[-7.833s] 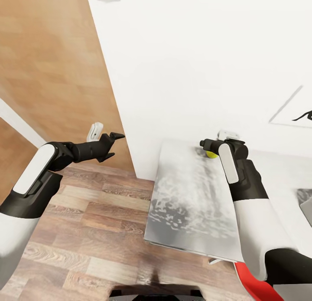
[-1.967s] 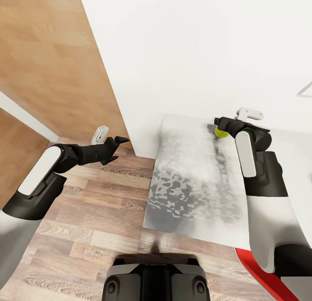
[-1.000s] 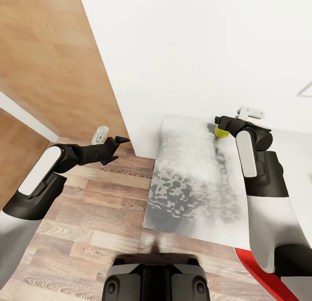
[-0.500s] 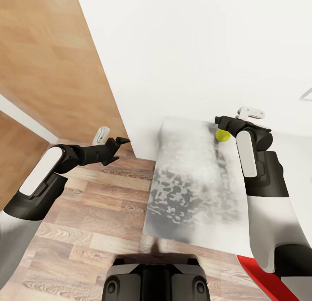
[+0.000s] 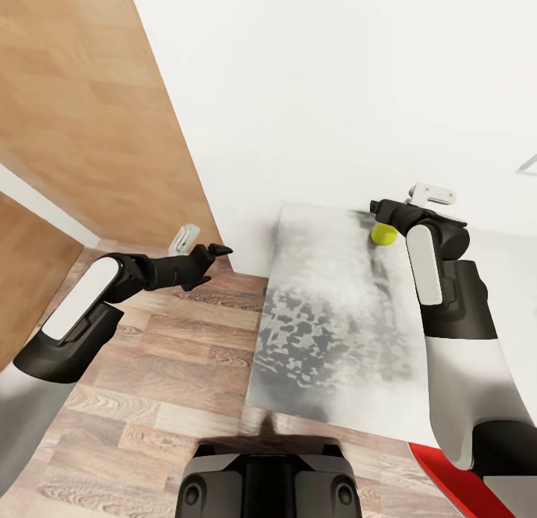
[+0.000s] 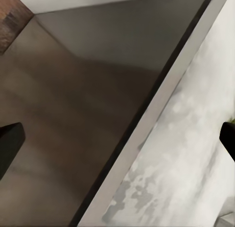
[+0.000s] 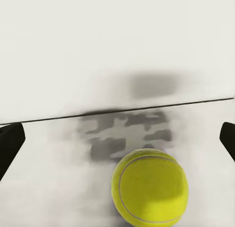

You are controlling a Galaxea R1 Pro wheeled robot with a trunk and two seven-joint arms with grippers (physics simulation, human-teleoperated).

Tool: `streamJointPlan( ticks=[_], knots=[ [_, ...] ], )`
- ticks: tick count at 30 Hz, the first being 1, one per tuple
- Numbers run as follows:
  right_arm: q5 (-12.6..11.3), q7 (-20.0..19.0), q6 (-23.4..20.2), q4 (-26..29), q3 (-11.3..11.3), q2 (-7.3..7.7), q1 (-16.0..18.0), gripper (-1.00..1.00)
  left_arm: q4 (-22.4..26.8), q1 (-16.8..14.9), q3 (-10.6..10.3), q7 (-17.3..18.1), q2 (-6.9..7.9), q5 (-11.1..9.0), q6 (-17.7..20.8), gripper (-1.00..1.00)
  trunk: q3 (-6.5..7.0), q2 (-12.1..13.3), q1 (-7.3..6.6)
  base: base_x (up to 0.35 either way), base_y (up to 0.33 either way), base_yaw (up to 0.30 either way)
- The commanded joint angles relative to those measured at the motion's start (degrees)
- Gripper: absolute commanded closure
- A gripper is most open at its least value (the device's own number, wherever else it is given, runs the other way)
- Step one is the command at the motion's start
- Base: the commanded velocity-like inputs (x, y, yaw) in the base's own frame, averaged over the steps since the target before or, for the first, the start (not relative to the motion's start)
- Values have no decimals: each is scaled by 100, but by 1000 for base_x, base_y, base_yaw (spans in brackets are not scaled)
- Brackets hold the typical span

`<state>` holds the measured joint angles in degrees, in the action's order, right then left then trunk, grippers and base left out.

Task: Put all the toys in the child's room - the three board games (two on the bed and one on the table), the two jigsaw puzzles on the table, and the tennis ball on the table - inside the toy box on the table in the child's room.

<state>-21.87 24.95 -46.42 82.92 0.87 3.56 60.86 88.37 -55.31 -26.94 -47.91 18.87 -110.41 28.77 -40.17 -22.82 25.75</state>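
Observation:
The tennis ball (image 5: 384, 234) is small and yellow-green and rests on the table's pale mottled grey top (image 5: 328, 331), close to the white wall. My right gripper (image 5: 379, 209) hovers just above and behind it, open. In the right wrist view the tennis ball (image 7: 149, 187) lies on the table (image 7: 49, 188) between the spread fingertips of the right gripper (image 7: 117, 141), touching neither. My left gripper (image 5: 216, 251) is open and held over the wooden floor, just off the table's left edge. The left wrist view has the left gripper (image 6: 119, 141) facing that table edge (image 6: 186, 158).
A white wall (image 5: 335, 92) stands directly behind the table. A brown wooden panel (image 5: 89, 115) rises at the left, above plank flooring (image 5: 149, 369). A red object (image 5: 440, 466) shows under my right arm at the lower right. My base (image 5: 268, 481) sits at the bottom.
My left arm has swung right, bringing its gripper nearer the table's edge. The tennis ball now shows slightly lower under the right gripper. The view has shifted a little.

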Motion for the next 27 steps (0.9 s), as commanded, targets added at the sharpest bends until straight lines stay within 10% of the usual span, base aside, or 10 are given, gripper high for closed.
streamJointPlan(
  ticks=[1,27],
  knots=[
    [-54,53,-15,5,9,4,5,-100,5,-6,-19,-36,3,-33,-2,-100,-8,-10,3,6,0,0],
    [-54,53,-16,5,18,5,5,-100,5,-6,-65,-35,6,-33,-3,-100,-118,-10,3,1,0,0]
  ],
)
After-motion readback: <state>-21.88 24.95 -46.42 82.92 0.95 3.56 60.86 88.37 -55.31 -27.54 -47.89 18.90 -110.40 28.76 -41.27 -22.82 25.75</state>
